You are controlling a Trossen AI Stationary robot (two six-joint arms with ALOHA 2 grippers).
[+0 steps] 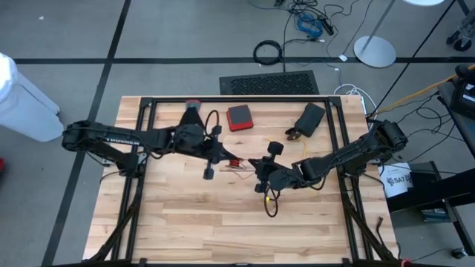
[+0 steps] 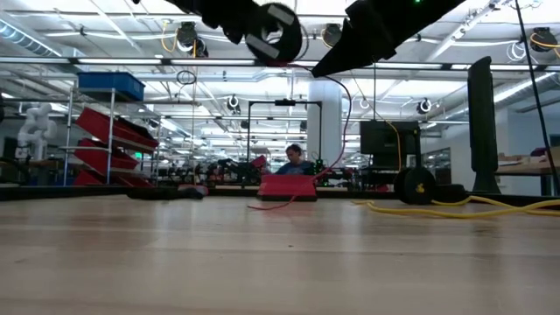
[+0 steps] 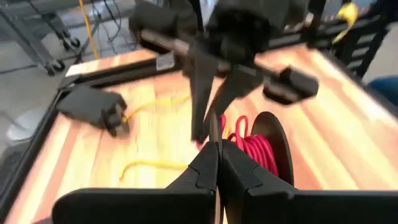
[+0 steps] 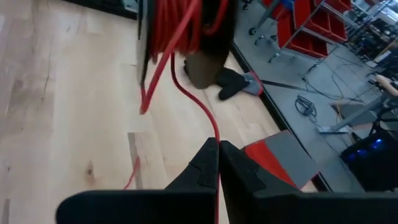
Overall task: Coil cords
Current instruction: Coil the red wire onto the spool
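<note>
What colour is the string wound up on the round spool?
Red. The cord wound on the black spool shows best in the left wrist view.

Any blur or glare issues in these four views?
Left wrist view: right arm and red cord motion-blurred, own end effector sharp. Right wrist view: red cord smeared up close. Low view: bright ceiling lights, arms in silhouette. High view: evenly lit, no glare on the table.

Red cord: thin, part wound on a dark spool up off the table, loose end trailing down to wood near centre. Yellow cord: thin, small loop w/ slack, flat on table nr centre-right.
</note>
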